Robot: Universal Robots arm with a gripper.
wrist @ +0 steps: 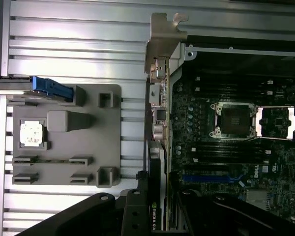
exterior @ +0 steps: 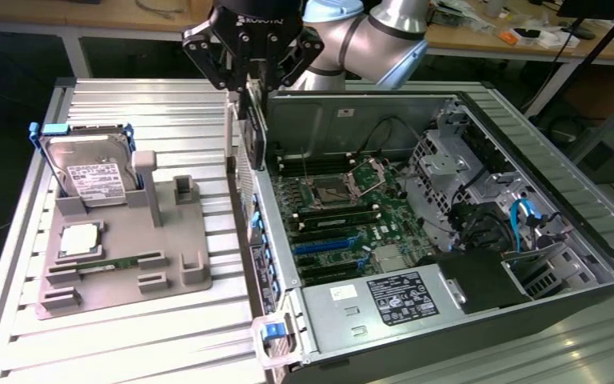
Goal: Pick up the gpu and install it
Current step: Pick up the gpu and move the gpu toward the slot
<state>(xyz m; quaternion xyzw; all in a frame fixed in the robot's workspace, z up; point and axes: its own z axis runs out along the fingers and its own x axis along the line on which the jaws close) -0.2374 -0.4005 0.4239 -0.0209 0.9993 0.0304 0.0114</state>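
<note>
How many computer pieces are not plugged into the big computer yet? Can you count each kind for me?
Hard drive: 1, standing in the gray holder
Processor chip: 1, lying on the holder
Memory stick: 1, lying on the holder
gpu: 1, held in the gripper
Total: 4

gpu blk – bracket silver | tray gry | slot blue
</note>
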